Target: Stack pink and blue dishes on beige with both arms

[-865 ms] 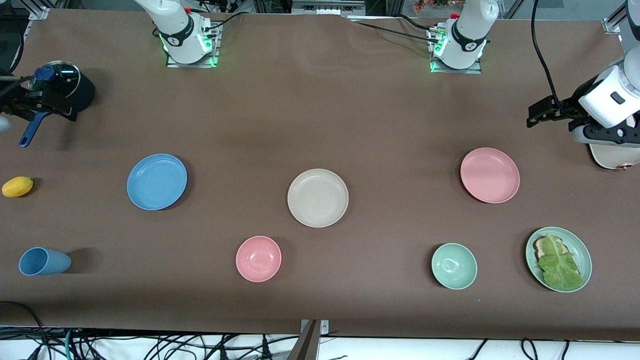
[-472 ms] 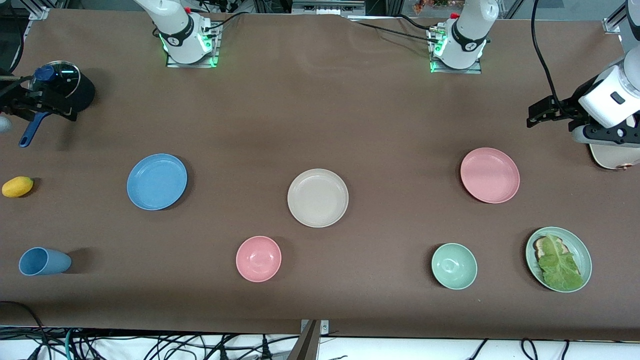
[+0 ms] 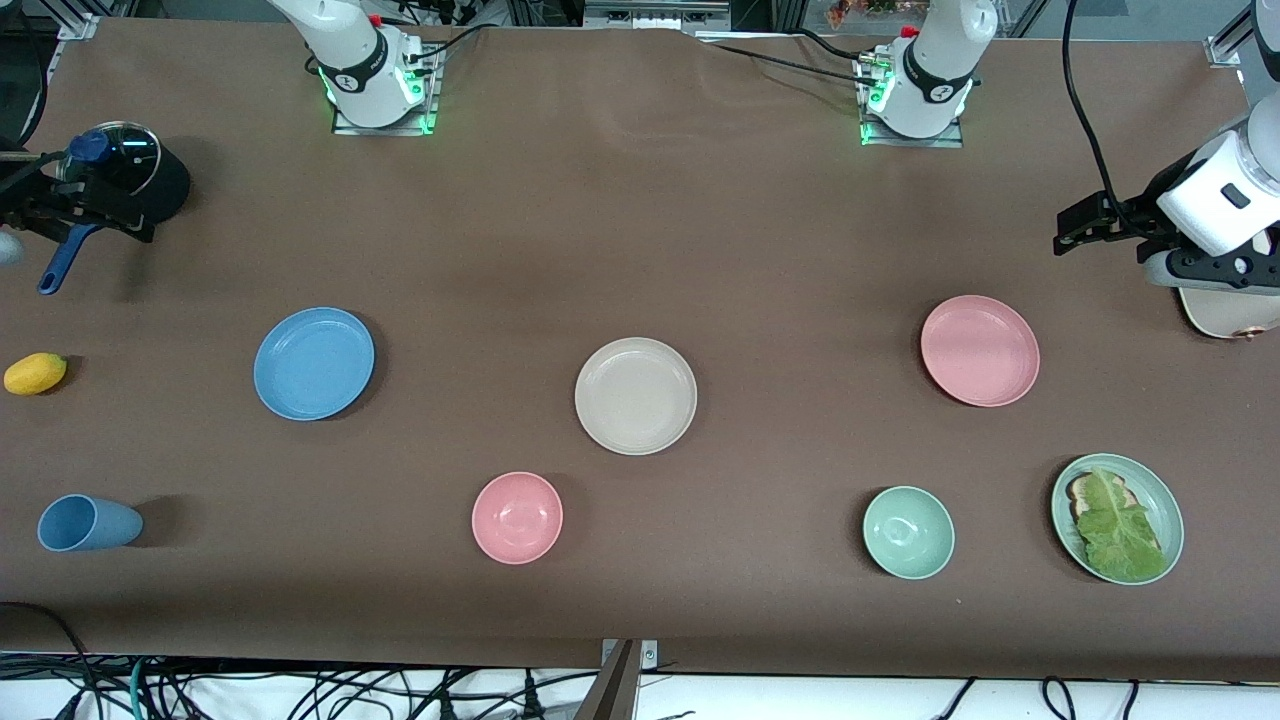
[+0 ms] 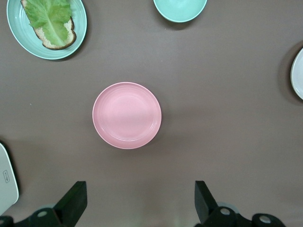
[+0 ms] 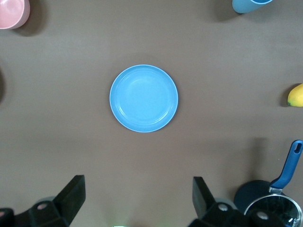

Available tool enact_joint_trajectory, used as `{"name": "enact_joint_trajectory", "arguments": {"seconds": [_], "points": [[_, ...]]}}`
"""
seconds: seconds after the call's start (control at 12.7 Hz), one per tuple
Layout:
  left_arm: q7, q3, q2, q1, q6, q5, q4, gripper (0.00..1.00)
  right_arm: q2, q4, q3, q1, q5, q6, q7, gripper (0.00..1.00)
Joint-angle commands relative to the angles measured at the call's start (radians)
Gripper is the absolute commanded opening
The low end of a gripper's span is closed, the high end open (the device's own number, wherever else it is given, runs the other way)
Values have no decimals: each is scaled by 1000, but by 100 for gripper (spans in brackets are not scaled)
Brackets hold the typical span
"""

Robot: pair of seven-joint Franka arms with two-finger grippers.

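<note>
A shallow round matte cream-beige plate [image 3: 635,395] lay flat at the middle of the brown table [image 3: 640,220] and served as the landmark. A matching sky-blue plate [image 3: 313,362] lay well apart from it toward the right arm's end, and a matching pale pink plate [image 3: 979,350] well apart toward the left arm's end; neither had been stacked yet.

The left gripper [image 4: 137,203] hung high over the table near the pink plate [image 4: 127,115], its two black fingers [image 4: 73,201] spread wide and empty. The right gripper [image 5: 137,201] hung likewise near the blue plate [image 5: 144,98], fingers [image 5: 71,196] wide apart, holding nothing.

All three plates looked light, stiff and smooth, probably a hard plastic or fibre ware, so they would likely slide if nudged sideways. Lying flat, each offered only its low rim: the sound hold seemed to be a pinch on that rim, one finger inside and one outside, at the edge closest to each arm's base.
</note>
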Motion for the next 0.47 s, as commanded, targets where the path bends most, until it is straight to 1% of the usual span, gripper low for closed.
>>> {"name": "enact_joint_trajectory", "arguments": {"seconds": [0.0, 0.24, 0.39], "points": [[-8, 2, 4, -1, -1, -7, 20, 100, 2, 18, 2, -4, 17, -5, -17, 100], [-8, 4, 8, 9, -1, -9, 24, 100, 2, 18, 2, -4, 17, -5, -17, 100], [-7, 16, 43, 36, 5, -9, 24, 100, 2, 18, 2, -4, 17, -5, -17, 100]]}}
